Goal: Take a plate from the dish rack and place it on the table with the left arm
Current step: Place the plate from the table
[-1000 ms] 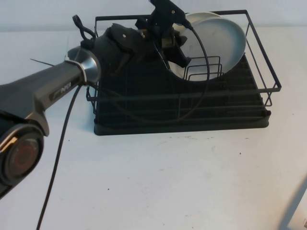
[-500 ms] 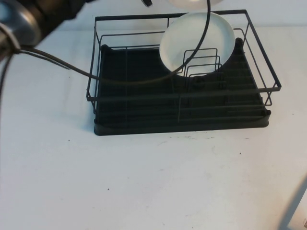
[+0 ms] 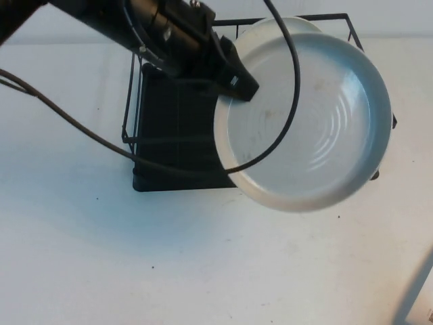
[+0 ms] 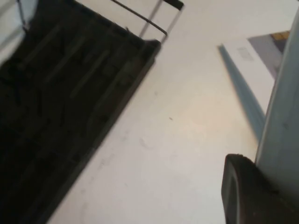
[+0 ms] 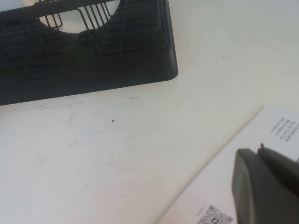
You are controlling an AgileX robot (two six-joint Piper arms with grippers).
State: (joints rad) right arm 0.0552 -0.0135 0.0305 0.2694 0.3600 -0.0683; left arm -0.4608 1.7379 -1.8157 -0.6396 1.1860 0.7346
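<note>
One plate is now hanging clear above the rack, lifted out since a moment ago, the left gripper clamping its rim while reaching in over the rack's far corner. Beside the rack, the right gripper is hovering over printed paper, writing unreadable; its fingers are shut on nothing.

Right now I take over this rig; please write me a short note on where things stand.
Left claw: shut on the plate at its rim, holding it in the air above the dish rack, face toward the high camera.
Right claw: parked low over the table, by a printed sheet.
A second plate remains in the rack.
Done: plate lifted out.
Left: set it on the table, release.
</note>
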